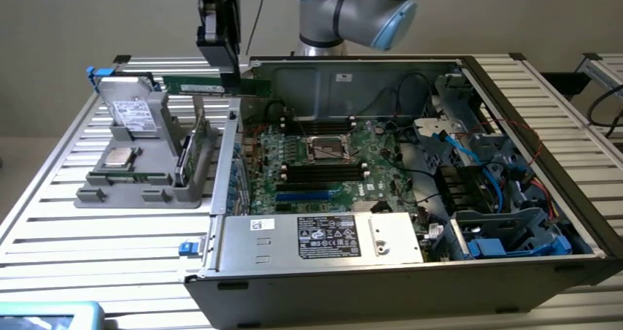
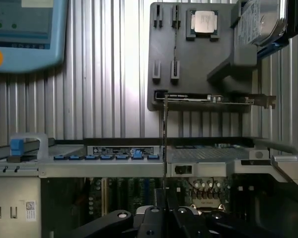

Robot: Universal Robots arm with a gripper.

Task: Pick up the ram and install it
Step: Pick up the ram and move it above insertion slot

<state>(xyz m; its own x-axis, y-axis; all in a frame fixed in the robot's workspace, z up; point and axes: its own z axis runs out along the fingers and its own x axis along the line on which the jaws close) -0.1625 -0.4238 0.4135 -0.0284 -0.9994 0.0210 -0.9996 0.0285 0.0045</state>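
The ram (image 1: 209, 87) is a thin green stick with a white sticker, hanging level in the air above the case's rear left corner and the grey parts holder (image 1: 146, 177). My gripper (image 1: 230, 76) is shut on it from above. In the wrist view the ram (image 2: 164, 144) shows edge-on as a thin dark line running out from between my fingers (image 2: 156, 210). Lower down, inside the open computer case (image 1: 389, 271), are the motherboard's black memory slots (image 1: 322, 171) and blue slots (image 1: 306, 195), well apart from the ram.
The holder carries a hard drive (image 1: 131, 111), a processor (image 1: 122, 157) and an upright green card (image 1: 195, 151) with a metal bracket. Cables and drive cages (image 1: 486, 177) crowd the case on the exterior view's right. A teach pendant (image 2: 20, 29) lies on the slatted table.
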